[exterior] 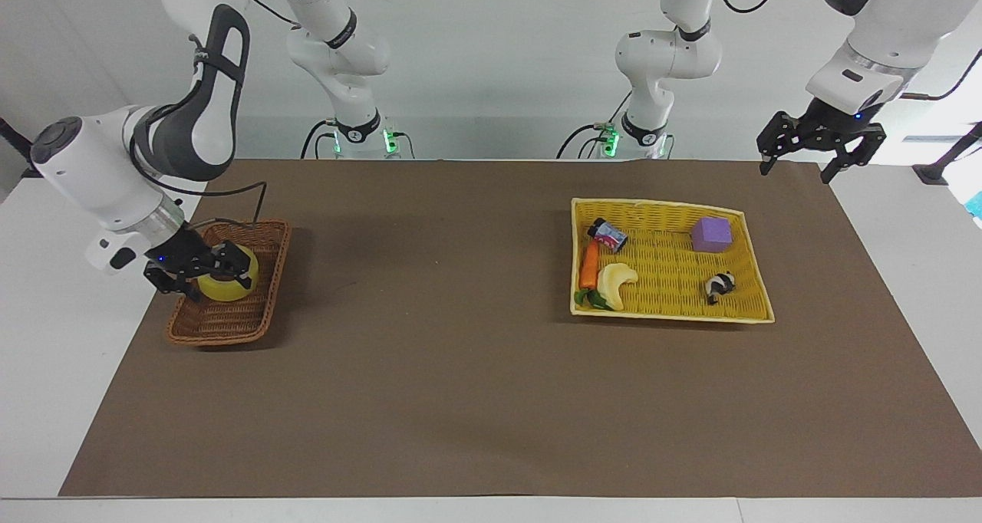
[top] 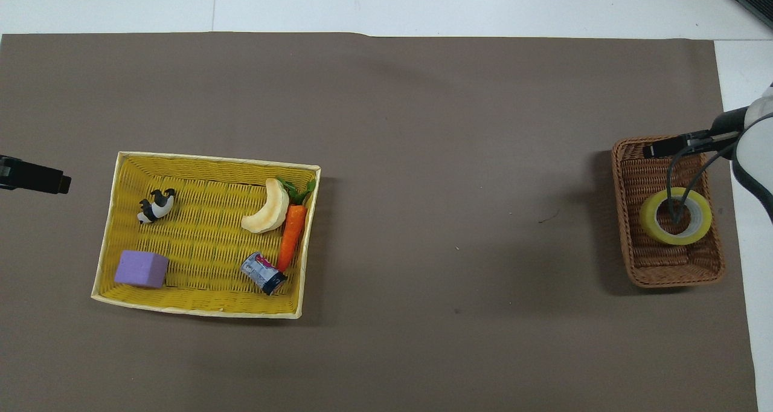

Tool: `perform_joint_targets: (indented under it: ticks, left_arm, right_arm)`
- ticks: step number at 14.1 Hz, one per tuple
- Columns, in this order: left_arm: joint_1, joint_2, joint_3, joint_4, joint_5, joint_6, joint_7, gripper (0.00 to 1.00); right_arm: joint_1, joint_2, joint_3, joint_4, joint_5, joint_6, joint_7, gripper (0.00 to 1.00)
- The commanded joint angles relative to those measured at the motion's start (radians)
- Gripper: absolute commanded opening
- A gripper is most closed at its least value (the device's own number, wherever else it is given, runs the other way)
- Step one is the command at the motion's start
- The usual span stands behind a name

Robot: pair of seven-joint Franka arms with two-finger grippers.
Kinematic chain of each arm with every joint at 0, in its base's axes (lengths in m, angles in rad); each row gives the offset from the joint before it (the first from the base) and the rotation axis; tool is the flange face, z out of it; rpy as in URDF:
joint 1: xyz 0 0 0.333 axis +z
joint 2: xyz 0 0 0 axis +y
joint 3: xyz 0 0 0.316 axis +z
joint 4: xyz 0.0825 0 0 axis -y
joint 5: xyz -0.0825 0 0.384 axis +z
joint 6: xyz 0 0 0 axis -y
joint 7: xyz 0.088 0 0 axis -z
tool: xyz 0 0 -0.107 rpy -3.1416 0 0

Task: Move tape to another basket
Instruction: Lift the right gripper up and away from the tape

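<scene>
The yellow tape [exterior: 229, 285] [top: 675, 217] lies flat in the brown wicker basket [exterior: 215, 322] [top: 658, 267] at the right arm's end of the table. My right gripper [exterior: 205, 276] hangs open just over the basket with nothing between its fingers. In the overhead view one of its fingers [top: 664, 148] shows above the basket's rim, and its cable crosses the tape. My left gripper [exterior: 817, 153] [top: 36, 178] waits open, raised over the mat's edge at the left arm's end.
A flat yellow woven tray [exterior: 667, 317] [top: 199, 306] holds a purple block [exterior: 711, 234], a panda toy [exterior: 720, 285], a carrot [exterior: 588, 266], a pale curved piece [exterior: 617, 280] and a small can [exterior: 610, 235]. Brown mat covers the table between tray and basket.
</scene>
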Motion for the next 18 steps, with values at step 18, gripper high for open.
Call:
perform_joint_targets:
  ticks: [18]
  left_arm:
    - [-0.032,-0.017,0.019,-0.005,-0.006,-0.033,-0.113,1.0]
  right_arm:
    - [0.146,-0.274,-0.016,0.166,-0.207,-0.416,0.58,1.0]
